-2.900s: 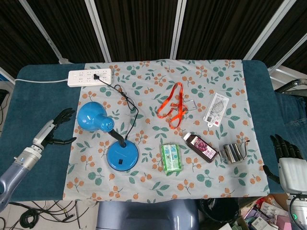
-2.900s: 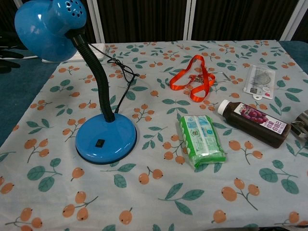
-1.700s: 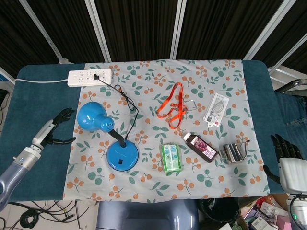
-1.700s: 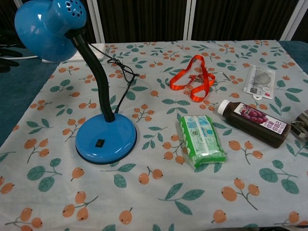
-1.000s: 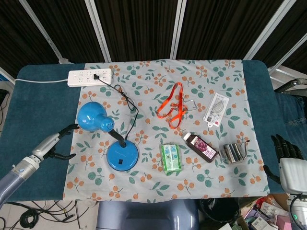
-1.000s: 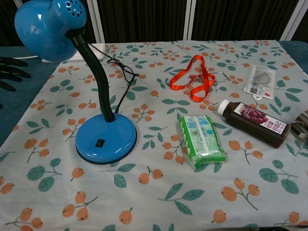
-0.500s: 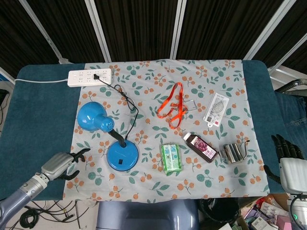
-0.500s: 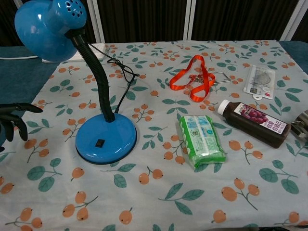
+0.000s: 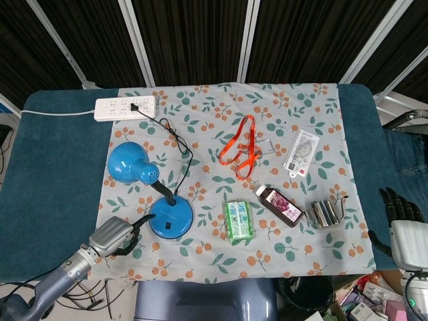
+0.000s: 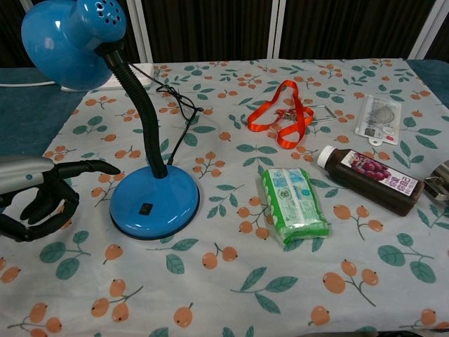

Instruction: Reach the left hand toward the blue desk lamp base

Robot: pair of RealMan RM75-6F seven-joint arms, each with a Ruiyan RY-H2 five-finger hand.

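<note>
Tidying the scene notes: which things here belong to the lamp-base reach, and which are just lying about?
Job:
left robot hand, empty beside the base
blue desk lamp base

Lying about:
power strip
orange lanyard
green wipes pack
dark juice bottle
sealed packet
metal cup

A lab: dark curtained backdrop [image 9: 194, 40], loose floor cables [image 9: 40, 301], cloth-covered test table [image 9: 47, 167].
</note>
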